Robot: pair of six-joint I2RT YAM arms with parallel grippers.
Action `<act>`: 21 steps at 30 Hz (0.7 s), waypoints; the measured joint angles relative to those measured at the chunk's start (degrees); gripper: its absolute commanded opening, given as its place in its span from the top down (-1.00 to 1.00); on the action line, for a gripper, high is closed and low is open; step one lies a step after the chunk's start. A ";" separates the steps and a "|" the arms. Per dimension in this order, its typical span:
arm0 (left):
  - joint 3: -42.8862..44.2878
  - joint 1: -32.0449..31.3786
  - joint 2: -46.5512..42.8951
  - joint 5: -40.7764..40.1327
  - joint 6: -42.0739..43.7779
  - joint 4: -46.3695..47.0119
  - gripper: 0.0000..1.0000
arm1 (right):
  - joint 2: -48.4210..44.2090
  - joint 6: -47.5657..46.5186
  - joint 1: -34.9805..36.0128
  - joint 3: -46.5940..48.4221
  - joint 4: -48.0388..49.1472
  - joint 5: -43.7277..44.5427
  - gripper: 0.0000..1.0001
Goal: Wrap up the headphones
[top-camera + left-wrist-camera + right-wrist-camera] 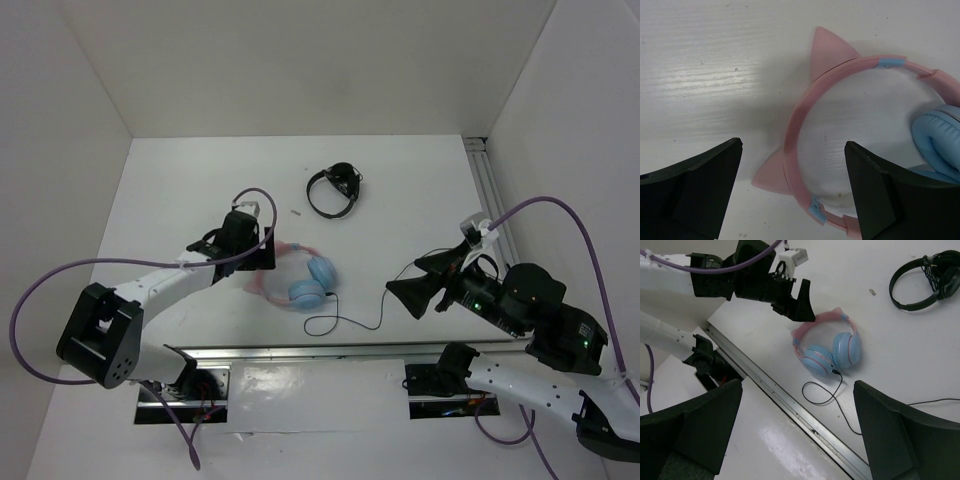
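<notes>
The pink cat-eared, blue-cupped over-ear headphones (pixel 318 272) are laid flat at the centre of the white worktop (pixel 180 180). Their thin black cable (pixel 345 322) is trailed loose toward the lower right, so nothing is judged wound yet. The left gripper (pixel 262 250) is positioned over the pink headband (pixel 791 135), its 2 jaws spread either side and gripping nothing, probably to pin the band. The right gripper (pixel 405 282) is held at the right, jaws released, near the cable's free end. Smaller black headphones (pixel 335 190) are seen at upper centre.

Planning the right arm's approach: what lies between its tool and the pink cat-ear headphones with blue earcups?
Only their thin black cable, looping across the otherwise bare white table; clearest in the right wrist view.
</notes>
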 measured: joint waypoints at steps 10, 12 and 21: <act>-3.37 -0.02 -0.09 0.04 -3.04 0.76 -0.68 | -0.20 0.15 -1.20 0.00 0.68 -2.82 -0.98; -3.48 0.15 0.46 0.04 -3.06 0.74 -0.71 | -0.44 0.15 -1.95 0.00 0.70 -3.56 -0.98; -2.54 -0.72 6.36 -1.95 -4.31 0.39 -0.76 | -2.84 0.15 -4.28 0.63 0.70 -5.51 -0.98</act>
